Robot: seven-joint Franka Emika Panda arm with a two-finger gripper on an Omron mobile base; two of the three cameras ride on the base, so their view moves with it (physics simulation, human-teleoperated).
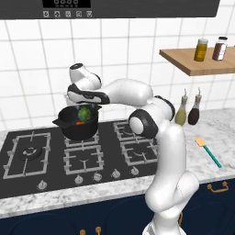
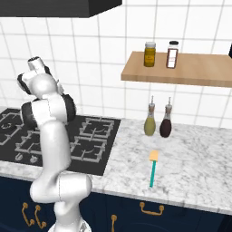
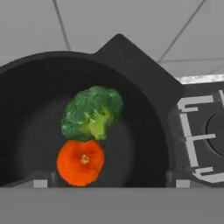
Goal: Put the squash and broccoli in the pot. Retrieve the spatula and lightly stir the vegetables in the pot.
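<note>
Vegetables number two: one broccoli (image 3: pixel 92 112) floret and one orange-red squash (image 3: pixel 81 162) piece, touching each other on the floor of the single black pot (image 1: pixel 78 131). That pot stands on a rear burner of the black gas hob (image 1: pixel 27 156). One spatula (image 2: pixel 153 168), teal-handled with a tan blade, lies flat on the marble counter (image 2: pixel 190 154) well to the right of the hob. Two bottles (image 2: pixel 150 120) stand side by side against the tiled wall, one olive, one dark. Two jars (image 2: pixel 150 54) sit on the wooden shelf (image 2: pixel 190 70) above them. Navy cabinet fronts with brass handles run below the counter, and a dark hood hangs over the hob. Any jar labels are too small to read. The gripper (image 1: pixel 94 106) hovers just above the pot's rim; I cannot tell how its jaws stand, and nothing is visibly held.
</note>
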